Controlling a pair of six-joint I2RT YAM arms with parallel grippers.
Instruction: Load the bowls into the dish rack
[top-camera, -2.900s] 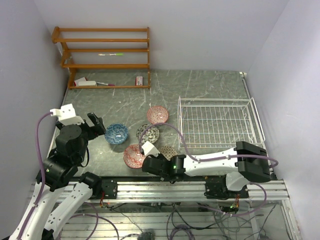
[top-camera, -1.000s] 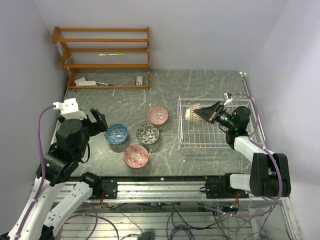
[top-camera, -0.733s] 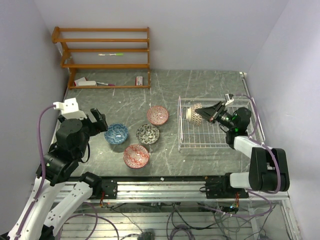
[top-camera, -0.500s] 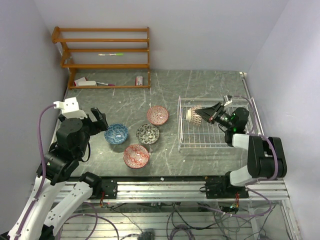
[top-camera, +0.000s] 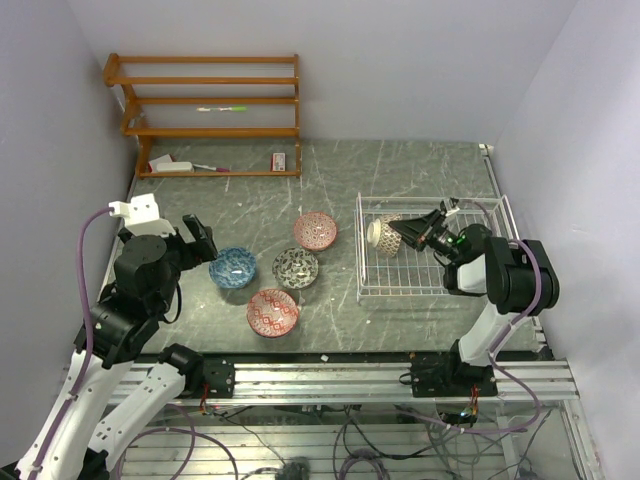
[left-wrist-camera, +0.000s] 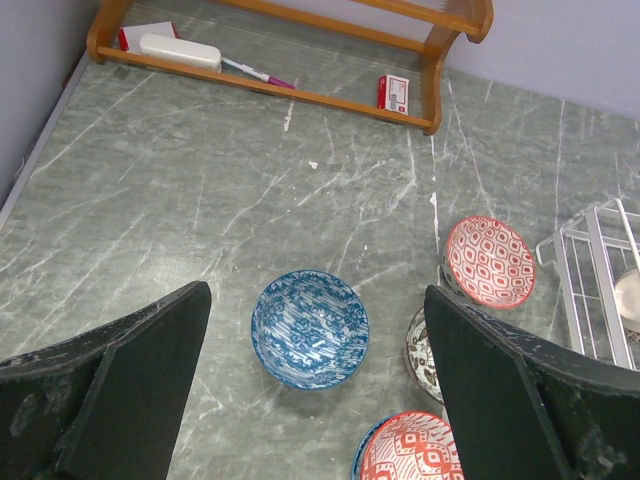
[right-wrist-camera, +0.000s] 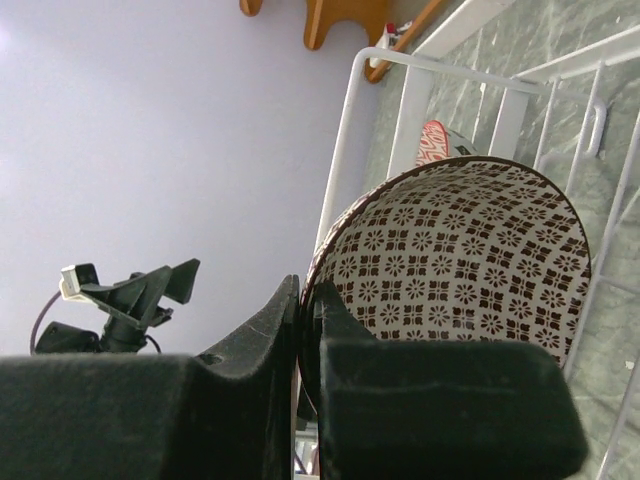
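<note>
My right gripper (top-camera: 402, 233) is shut on the rim of the beige-brown bowl (top-camera: 382, 236) and holds it on edge inside the white dish rack (top-camera: 500, 225), at its left end. In the right wrist view the bowl (right-wrist-camera: 460, 250) fills the frame with its patterned inside, its rim pinched between my fingers (right-wrist-camera: 270, 340). My left gripper (top-camera: 197, 240) is open and empty, above the table left of the blue bowl (top-camera: 233, 266). The black-and-white bowl (top-camera: 296, 267) and two red bowls (top-camera: 315, 229) (top-camera: 272, 311) rest on the table. The blue bowl (left-wrist-camera: 309, 328) lies on the table.
An orange wooden shelf (top-camera: 205, 115) stands at the back left with small items on its bottom board. Walls close in on the left, right and back. The rack's wire walls (right-wrist-camera: 345, 150) surround the held bowl.
My right arm carried the beige-brown bowl from the table's front into the rack and held it at the left end. My left arm barely moved.
</note>
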